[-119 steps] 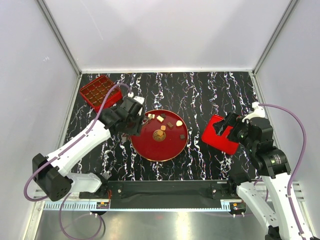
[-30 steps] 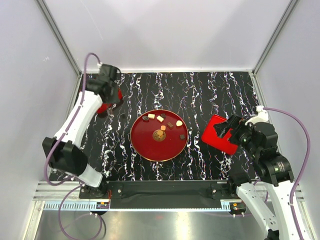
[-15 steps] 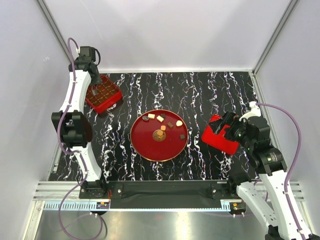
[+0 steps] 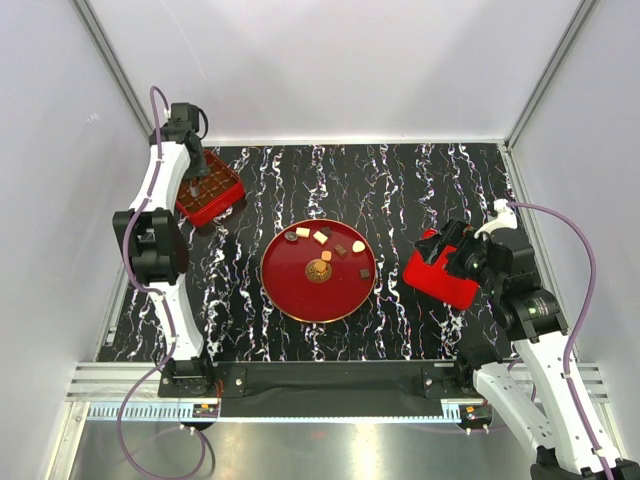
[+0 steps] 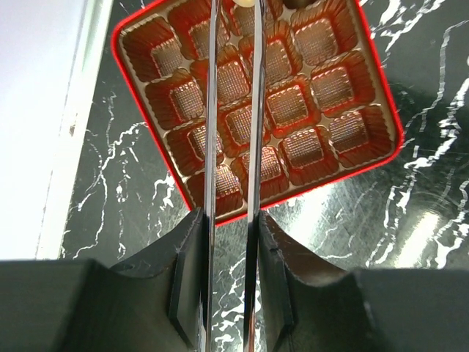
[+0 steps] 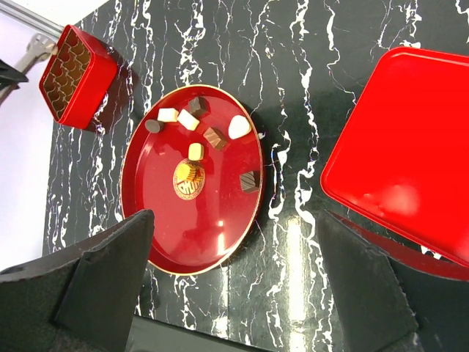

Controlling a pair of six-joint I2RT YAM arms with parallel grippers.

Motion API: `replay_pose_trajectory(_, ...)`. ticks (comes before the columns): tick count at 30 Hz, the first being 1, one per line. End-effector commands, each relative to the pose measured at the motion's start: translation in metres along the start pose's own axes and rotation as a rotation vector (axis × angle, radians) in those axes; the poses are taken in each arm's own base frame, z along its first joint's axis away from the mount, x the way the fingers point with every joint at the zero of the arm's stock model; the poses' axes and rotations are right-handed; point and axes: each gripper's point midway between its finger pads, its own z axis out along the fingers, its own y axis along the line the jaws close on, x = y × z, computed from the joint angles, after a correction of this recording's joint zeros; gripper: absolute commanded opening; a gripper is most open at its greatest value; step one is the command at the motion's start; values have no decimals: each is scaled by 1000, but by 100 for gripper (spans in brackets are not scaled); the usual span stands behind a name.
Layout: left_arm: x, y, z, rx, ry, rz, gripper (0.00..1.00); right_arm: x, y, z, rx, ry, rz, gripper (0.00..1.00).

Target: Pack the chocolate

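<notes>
Your left hand (image 5: 233, 22) looks pinched on a cream piece (image 5: 245, 3), right above the box (image 5: 303, 145) at the far left; the other chocolate (image 4: 320, 238) sits on the red plate (image 4: 310, 295), nearer and rightward; your right hand (image 6: 234, 220) has fingers wide apart.

No text, label, brand or number legible anywhere. Gold round emblem (image 6: 189, 178) on red plate (image 6: 220, 246): print too small to read.

overhead over table (image 4: 420, 190), left wrist close above box (image 5: 315, 40), right shares plate (image 6: 212, 235)
</notes>
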Motion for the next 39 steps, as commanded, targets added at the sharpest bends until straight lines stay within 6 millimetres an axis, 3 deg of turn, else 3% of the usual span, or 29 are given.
replay_pose_trajectory(1,-16,5,9,-18,-51,-3,34,-13,4,0,-14,-52,-23,100)
replay_pose_trajectory(11,-17,7,19,-40,-41,15,44,-13,1,2,0,-58,-33,100)
replay_pose_trajectory(15,-22,1,6,3,-55,10,46,-16,2,0,1,-63,-34,100)
replay_pose_trajectory(19,-29,-3,-24,36,-87,10,45,-18,4,-3,-2,-68,-38,100)
replay_pose_trajectory(22,-21,-16,-42,76,-79,26,45,-20,5,-7,-1,-69,-40,100)
replay_pose_trajectory(23,-23,-14,-57,84,-101,17,45,-20,5,-8,0,-67,-41,100)
replay_pose_trajectory(24,-9,-30,-64,118,-83,51,45,-22,7,-10,-4,-74,-42,100)
replay_pose_trajectory(26,7,-35,-83,142,-91,68,45,-23,6,-14,4,-79,-48,100)
replay_pose_trajectory(28,21,-54,-99,187,-104,103,45,-22,3,-17,14,-77,-50,100)
replay_pose_trajectory(29,40,-59,-100,198,-77,128,45,-22,3,-18,18,-79,-53,100)
replay_pose_trajectory(31,58,-77,-126,252,-93,177,44,-20,1,-19,24,-74,-57,100)
replay_pose_trajectory(32,78,-82,-126,259,-65,215,44,-20,0,-20,28,-74,-58,100)
replay_pose_trajectory(33,89,-93,-145,286,-86,252,44,-20,0,-20,29,-71,-56,100)
replay_pose_trajectory(34,101,-99,-150,304,-81,278,44,-18,0,-21,29,-66,-57,100)
replay_pose_trajectory(35,122,-101,-149,309,-51,317,44,-18,-1,-21,31,-65,-54,100)
replay_pose_trajectory(36,134,-110,-168,348,-75,350,44,-17,0,-21,26,-62,-52,100)
replay_pose_trajectory(38,165,-118,-175,391,-46,396,44,-16,-1,-23,31,-60,-50,100)
replay_pose_trajectory(39,182,-134,-188,461,-43,434,44,-15,-1,-23,32,-59,-51,100)
